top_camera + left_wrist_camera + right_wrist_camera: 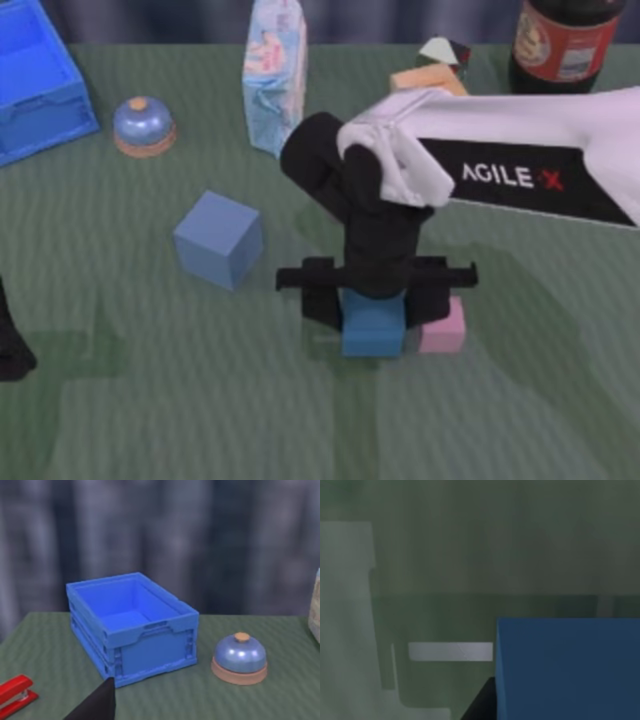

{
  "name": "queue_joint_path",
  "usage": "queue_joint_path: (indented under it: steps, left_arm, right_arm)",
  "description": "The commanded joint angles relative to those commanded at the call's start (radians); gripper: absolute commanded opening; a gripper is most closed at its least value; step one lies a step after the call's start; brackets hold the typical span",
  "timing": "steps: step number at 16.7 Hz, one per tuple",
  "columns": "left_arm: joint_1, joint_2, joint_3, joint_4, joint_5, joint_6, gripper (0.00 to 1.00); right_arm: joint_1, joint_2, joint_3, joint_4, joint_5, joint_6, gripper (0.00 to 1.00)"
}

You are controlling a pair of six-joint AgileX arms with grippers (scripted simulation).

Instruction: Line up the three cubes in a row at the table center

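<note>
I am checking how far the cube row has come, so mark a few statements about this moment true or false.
1. The right gripper is over the bright blue cube. True.
2. The pink cube lies at the bright blue cube's left. False: it is at its right, close beside it.
3. The pale blue cube already stands in the row. False: it sits apart, toward the table's left.
4. The left gripper is at the table's left edge. True.

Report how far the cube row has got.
Looks done: the pink cube sits near the table center. In hand: the right gripper is at the bright blue cube, right beside the pink one. Left: the pale greyish-blue cube stands apart, untouched. The left arm stays parked at the table's left edge.
</note>
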Motion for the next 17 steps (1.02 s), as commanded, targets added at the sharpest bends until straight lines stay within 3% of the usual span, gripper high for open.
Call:
queue_joint_path:
  steps: [12,17]
  left_arm:
    - [0.000,0.000,0.000,0.000,0.000,0.000,1.00]
    - [0.000,0.000,0.000,0.000,0.000,0.000,1.00]
  right_arm:
    - [0.000,0.000,0.000,0.000,0.000,0.000,0.98]
    - [0.000,0.000,0.000,0.000,0.000,0.000,1.00]
